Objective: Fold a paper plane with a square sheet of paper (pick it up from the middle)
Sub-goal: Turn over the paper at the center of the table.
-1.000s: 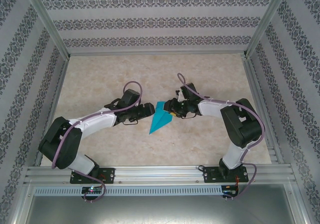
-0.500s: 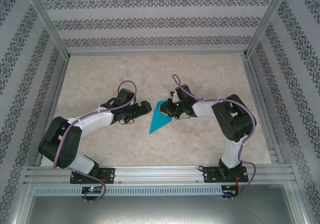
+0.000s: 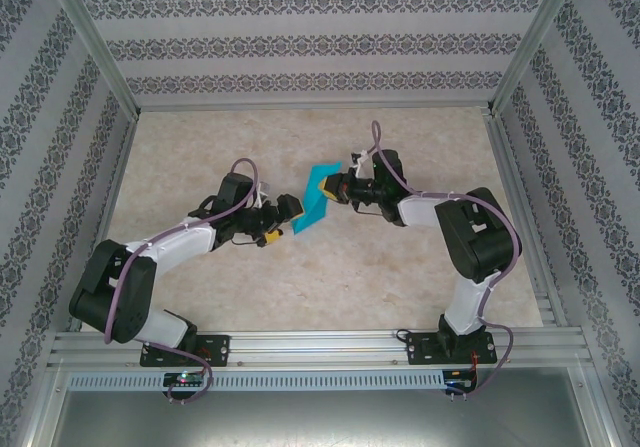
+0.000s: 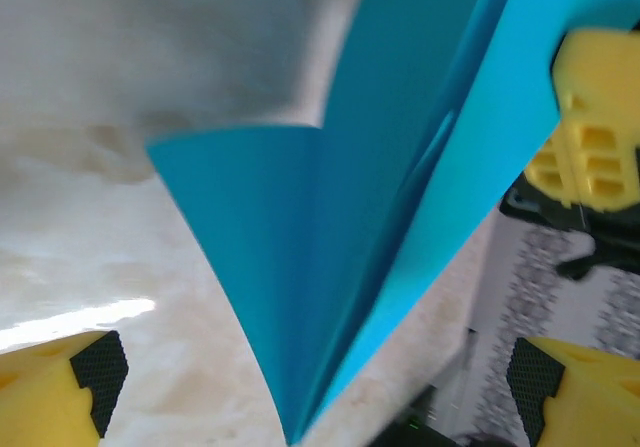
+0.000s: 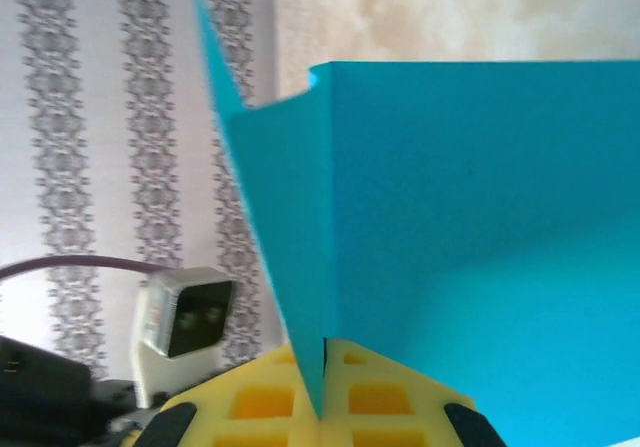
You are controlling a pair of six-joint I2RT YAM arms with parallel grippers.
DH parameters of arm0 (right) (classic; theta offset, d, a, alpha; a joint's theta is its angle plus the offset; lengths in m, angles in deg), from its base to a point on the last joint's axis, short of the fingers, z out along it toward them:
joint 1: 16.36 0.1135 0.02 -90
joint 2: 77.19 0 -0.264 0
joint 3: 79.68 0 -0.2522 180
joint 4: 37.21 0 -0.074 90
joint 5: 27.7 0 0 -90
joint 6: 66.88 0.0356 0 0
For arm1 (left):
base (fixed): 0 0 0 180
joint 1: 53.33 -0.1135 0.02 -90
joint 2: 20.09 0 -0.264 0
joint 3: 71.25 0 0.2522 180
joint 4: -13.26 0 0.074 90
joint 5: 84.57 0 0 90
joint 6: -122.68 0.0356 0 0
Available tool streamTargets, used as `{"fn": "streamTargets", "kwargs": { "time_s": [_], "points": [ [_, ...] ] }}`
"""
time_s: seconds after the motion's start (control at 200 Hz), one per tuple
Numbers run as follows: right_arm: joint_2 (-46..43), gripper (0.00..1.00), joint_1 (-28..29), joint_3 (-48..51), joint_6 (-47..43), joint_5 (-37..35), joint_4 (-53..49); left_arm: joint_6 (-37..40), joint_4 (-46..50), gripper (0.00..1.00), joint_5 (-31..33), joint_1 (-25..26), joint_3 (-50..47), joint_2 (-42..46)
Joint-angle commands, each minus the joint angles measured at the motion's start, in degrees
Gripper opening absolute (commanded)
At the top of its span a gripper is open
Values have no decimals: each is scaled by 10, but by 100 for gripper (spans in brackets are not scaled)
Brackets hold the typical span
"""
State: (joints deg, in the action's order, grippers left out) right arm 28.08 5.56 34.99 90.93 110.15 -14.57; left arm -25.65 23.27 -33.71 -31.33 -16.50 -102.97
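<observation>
Top external view, from the near rail (image 3: 320,345) outward: both arms lean inward from their bases and meet over the middle of the table (image 3: 400,277). The left gripper (image 3: 281,220) has its jaws spread wide and grasps nothing. The right gripper (image 3: 340,188) is clamped on the paper plane (image 3: 316,197), which looks raised clear of the surface.

The plane's long axis runs from a point low on the left, just beside the left gripper, up and away to the broad end pinched on the right. From the left wrist, that pointed end sits between the open yellow fingers (image 4: 60,392) without touching either. The left arm is therefore the nearer one for any second hold, and I judge it need only close in along that axis.

Bare table lies on every side, and the patterned back wall (image 3: 300,47) is well apart.
</observation>
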Motion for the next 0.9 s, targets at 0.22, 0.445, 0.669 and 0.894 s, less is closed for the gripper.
{"fn": "streamTargets", "kwargs": {
  "time_s": [0.22,0.445,0.669,0.894],
  "points": [
    [-2,3,3,-26,104,57,117,-109,-196,99,-83,-9,-18,-26],
    [11,3,7,-23,109,76,109,-122,-262,77,-68,-17,-19,-37],
    [22,3,15,-24,105,90,101,-123,-269,52,-58,-21,-22,-36],
    [28,9,14,-26,101,94,87,-102,-238,25,-48,-25,-23,-27]
  ]
}}
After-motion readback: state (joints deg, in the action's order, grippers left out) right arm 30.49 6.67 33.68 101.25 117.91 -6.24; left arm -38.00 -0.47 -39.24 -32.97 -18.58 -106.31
